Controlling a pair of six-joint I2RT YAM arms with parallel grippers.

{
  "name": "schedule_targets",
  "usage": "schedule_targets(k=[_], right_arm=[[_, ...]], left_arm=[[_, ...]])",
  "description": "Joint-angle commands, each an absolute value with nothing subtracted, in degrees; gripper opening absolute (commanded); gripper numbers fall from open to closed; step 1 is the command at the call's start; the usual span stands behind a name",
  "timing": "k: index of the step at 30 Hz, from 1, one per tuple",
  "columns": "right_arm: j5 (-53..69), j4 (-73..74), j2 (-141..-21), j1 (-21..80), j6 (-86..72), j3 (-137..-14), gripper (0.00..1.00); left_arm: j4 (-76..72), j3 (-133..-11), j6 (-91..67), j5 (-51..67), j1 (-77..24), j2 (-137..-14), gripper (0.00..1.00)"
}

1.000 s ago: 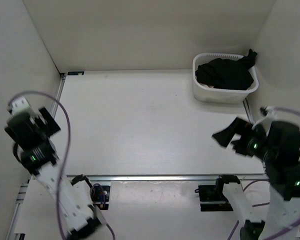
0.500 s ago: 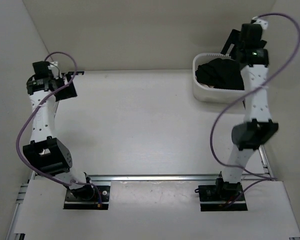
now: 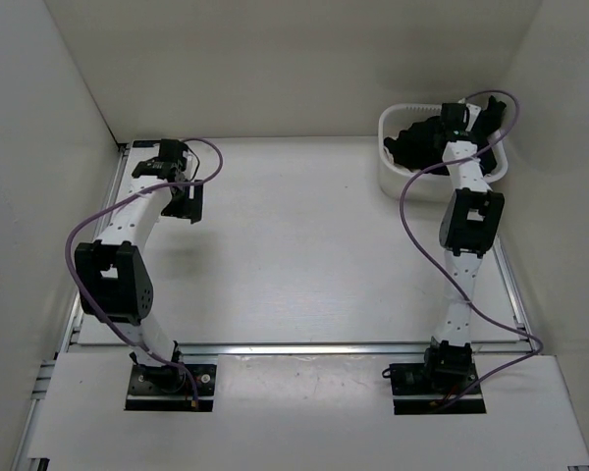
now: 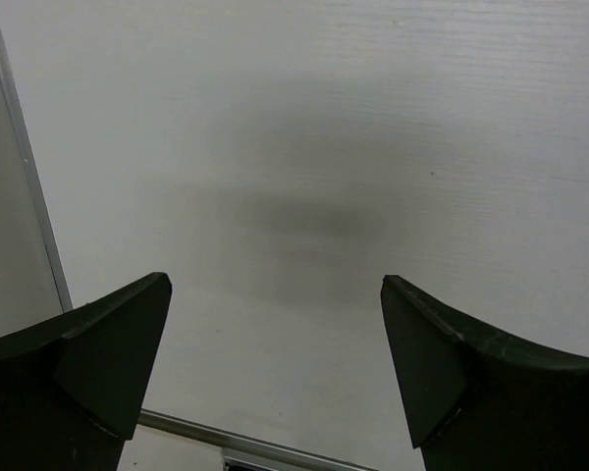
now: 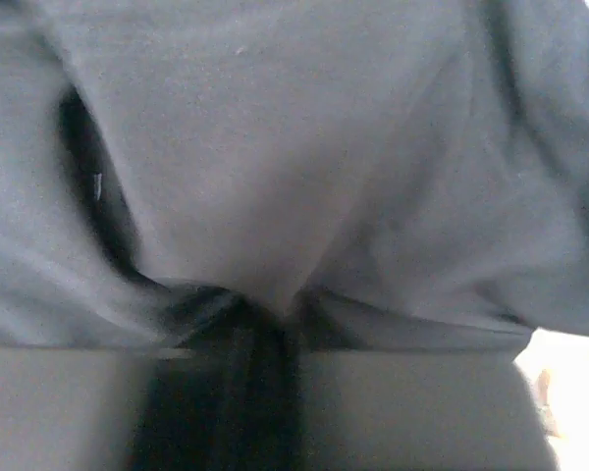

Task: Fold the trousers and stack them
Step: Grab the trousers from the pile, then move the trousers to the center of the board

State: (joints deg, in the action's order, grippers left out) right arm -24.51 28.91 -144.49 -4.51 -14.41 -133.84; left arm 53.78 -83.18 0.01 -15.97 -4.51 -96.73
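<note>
Out at the far left of the table (image 3: 304, 245), the left claw (image 4: 275, 285) hung with its jaws spread wide and nothing between them, only bare white surface beneath. It was well apart from the work.

Over at the far right corner stood the white basket (image 3: 393, 183), and the trousers (image 3: 410, 145) lay heaped inside it, a black crumpled mass with one end draped over the far right rim. The right claw (image 5: 265, 388) was down in that heap. From its own camera the jaws looked drawn close on a puckered fold of the cloth, gathered into a narrow dark crease between them.

To my eye the pinch was the weak point: it seemed to hold only a thin ridge of soft fabric, which could slide out once the weight of the legs came onto it. The draped end might also catch on the rim during a lift, and a light basket could be dragged or tipped along with it.

I counted two arms, two claws, one basket, and one dark heap of cloth; whether it held more than one garment I could not tell.
</note>
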Motion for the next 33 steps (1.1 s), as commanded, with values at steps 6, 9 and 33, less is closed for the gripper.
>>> schedule_targets(k=[6,9,33], right_arm=[[-12.14,22.68,-123.51,-7.47,-12.48,-135.45,0.0],[-5.65,19.87,-115.24,-7.47,-14.41,-135.44,0.0],[17.21,4.12,-101.58,31.19,-9.08,-109.61,0.05]], left_arm=[[53.61,-89.12,0.0,-23.73,-4.66,-96.77,1.0],[53.61,-91.23,0.0,-23.73,-4.66,-96.77,1.0],[53.61,-104.16,0.0,-30.33,-1.67,-99.23,1.0]])
